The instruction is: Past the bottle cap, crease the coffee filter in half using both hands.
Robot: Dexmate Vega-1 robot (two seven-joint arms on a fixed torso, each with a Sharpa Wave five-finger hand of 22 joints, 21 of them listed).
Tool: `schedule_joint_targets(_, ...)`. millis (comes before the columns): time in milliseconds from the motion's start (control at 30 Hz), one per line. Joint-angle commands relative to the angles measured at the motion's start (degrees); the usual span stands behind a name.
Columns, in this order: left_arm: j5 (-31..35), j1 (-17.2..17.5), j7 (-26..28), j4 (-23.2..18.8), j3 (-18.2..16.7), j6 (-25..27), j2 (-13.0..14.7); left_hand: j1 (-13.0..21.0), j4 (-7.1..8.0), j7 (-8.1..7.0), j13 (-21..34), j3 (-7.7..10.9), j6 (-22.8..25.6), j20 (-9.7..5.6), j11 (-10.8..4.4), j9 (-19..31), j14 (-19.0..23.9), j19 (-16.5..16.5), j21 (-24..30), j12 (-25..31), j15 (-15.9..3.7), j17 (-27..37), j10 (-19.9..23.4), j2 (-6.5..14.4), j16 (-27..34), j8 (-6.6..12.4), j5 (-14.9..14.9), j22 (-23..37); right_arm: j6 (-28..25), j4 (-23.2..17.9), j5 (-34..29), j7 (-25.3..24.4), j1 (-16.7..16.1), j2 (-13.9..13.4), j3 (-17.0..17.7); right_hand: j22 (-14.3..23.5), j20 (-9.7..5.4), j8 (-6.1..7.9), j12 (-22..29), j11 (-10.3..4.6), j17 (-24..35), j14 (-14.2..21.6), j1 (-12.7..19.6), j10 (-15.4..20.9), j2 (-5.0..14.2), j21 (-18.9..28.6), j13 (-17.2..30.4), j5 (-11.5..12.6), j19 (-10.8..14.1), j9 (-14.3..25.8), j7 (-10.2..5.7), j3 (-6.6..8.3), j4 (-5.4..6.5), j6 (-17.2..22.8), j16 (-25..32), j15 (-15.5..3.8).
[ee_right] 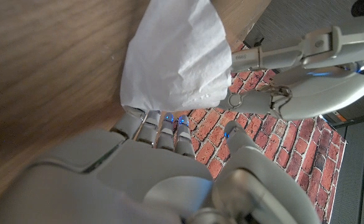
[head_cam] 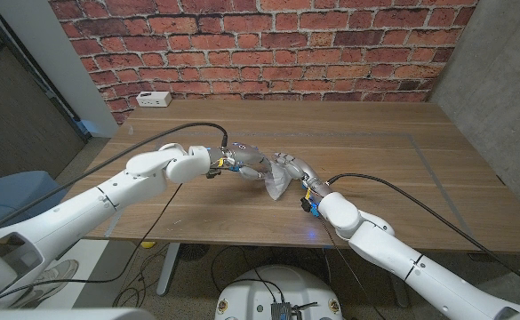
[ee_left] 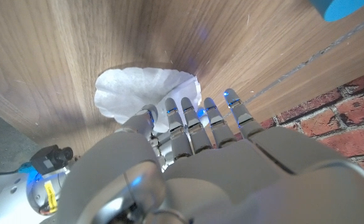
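The white coffee filter [head_cam: 277, 185] sits crumpled and partly folded at the table's middle, between my two hands. My left hand [head_cam: 244, 164] reaches in from the left, and its thumb and fingertips [ee_left: 185, 115] pinch the filter's [ee_left: 138, 92] edge. My right hand [head_cam: 300, 172] comes from the right, with its fingertips [ee_right: 163, 121] tucked against the filter's [ee_right: 175, 56] rim. In the right wrist view the left hand's fingers [ee_right: 275, 57] touch the filter's other side. The filter hangs just below the two hands; whether it touches the wood I cannot tell.
A small white box [head_cam: 155, 99] stands at the table's far left, by the brick wall. A thin groove [head_cam: 424, 158] runs across the wooden table [head_cam: 393, 178] on the right. A blue thing [ee_left: 338, 7] shows at the edge of the left wrist view.
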Motion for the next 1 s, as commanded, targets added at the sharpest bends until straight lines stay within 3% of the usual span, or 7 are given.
schedule_joint_targets(33, -19.5, 3.0, 2.5, 1.3, -7.1, -3.2, 0.8, -0.7, -0.17, 0.54, 0.2, -0.37, 0.2, 0.63, 0.35, 0.0, 1.8, 1.4, 0.8, 0.3, -1.91, 0.1, 0.7, -0.2, 0.2, 0.25, 0.1, 0.1, -4.4, -0.7, -1.2, 0.7, 1.8, -1.2, -1.7, 0.1, 0.08, 0.43, 0.2, -0.28, 0.1, -0.4, -0.6, 0.7, -0.08, -0.1, 0.0, 0.0, -0.8, 0.1, 0.04, -0.1, 0.56, 0.8, -0.2, 0.29)
schedule_joint_targets(267, -43.3, 3.5, -0.8, 8.7, -10.5, -12.3, -2.4, -2.3, 0.06, 0.68, 0.3, -0.66, -3.8, 1.31, 1.33, 0.0, 4.0, 2.9, 1.2, -0.6, -0.83, 0.3, -0.8, 0.1, 0.2, -0.85, 0.1, 0.2, -5.8, -0.9, -3.6, 0.3, 2.6, -1.7, -3.1, 0.1, -1.12, 0.8, 0.3, -0.58, -0.1, -1.8, -0.5, 1.5, 0.34, -1.0, 0.0, 0.2, -3.4, 0.1, -0.76, 0.34, 0.67, 2.2, -1.0, -0.18)
schedule_joint_targets(433, -57.6, 3.3, -5.5, 13.3, -11.2, -17.4, -6.1, -4.7, 0.69, -1.2, 0.4, -1.25, -11.4, 1.98, 1.39, -0.1, 3.4, 3.0, 1.1, -1.8, 0.01, 0.6, -5.1, 0.3, -0.7, -1.27, 0.3, 0.3, -7.0, -1.2, -6.0, 0.1, 3.2, -2.2, -4.3, 0.1, -1.98, 1.23, 0.5, -1.19, -0.2, -2.4, 0.1, 2.5, 1.12, -1.3, 0.0, 0.3, -4.8, 0.0, -1.58, 0.99, 0.49, 3.9, -1.4, -0.74)
schedule_joint_targets(533, -68.6, 3.0, -10.7, 16.2, -11.3, -18.3, -9.1, -5.9, 0.7, -2.51, 0.4, -1.52, -16.0, 2.61, 1.39, -0.1, 2.4, 2.3, 0.7, -2.4, 0.52, 0.7, -8.9, 0.2, -1.2, -1.27, 0.4, 0.3, -8.5, -1.5, -8.3, 0.3, 3.8, -2.5, -5.4, 0.1, -2.67, 1.48, 0.9, -2.63, 0.0, -2.5, 0.4, 4.2, 1.74, -1.1, 0.0, 0.3, -5.5, 0.0, -2.38, 1.32, 0.6, 5.4, -1.2, -2.14)
schedule_joint_targets(700, -71.7, 2.8, -11.7, 17.6, -12.2, -19.4, -11.1, -6.6, 0.62, -3.43, 0.4, -1.6, -18.8, 3.03, 1.17, -0.2, 1.6, 2.0, 0.5, -2.3, 0.92, 0.6, -10.5, 0.1, -1.4, -1.25, 0.4, 0.4, -10.0, -1.7, -9.9, 1.5, 4.5, -3.1, -6.5, 0.1, -3.36, 1.32, 0.7, -3.05, 0.0, -2.8, 0.7, 4.4, 1.98, -1.3, 0.0, 0.2, -6.4, 0.0, -2.66, 1.52, 0.64, 5.7, -1.3, -2.73)
schedule_joint_targets(833, -74.5, 2.5, -13.6, 17.8, -12.5, -18.2, -11.6, -6.7, 0.64, -3.35, 0.4, -1.57, -18.9, 3.21, 1.34, -0.2, 1.5, 1.9, 0.4, -2.2, 1.18, 0.6, -10.7, 0.2, -1.5, -1.08, 0.5, 0.4, -10.4, -1.9, -11.8, 1.7, 4.6, -3.8, -7.3, 0.1, -3.64, 0.83, 0.3, -2.39, 0.0, -4.1, 1.0, 4.0, 1.79, -1.5, 0.1, 0.1, -8.1, 0.0, -2.34, 1.53, 0.47, 5.0, -1.7, -2.17)
schedule_joint_targets(1000, -76.3, 2.1, -15.2, 17.8, -12.7, -16.3, -11.7, -6.9, 0.76, -3.3, 0.4, -1.51, -19.3, 3.37, 1.4, -0.2, 1.3, 1.8, 0.4, -2.2, 1.27, 0.7, -11.0, 0.5, -1.5, -0.98, 0.5, 0.4, -10.8, -2.6, -15.4, 0.6, 4.3, -4.6, -8.1, 0.1, -5.0, 0.3, -0.2, -2.31, -0.1, -8.3, 1.7, 2.7, 0.78, -1.9, 0.1, 0.0, -13.8, 0.0, -2.17, 0.94, -0.35, 4.1, -2.6, -2.35)
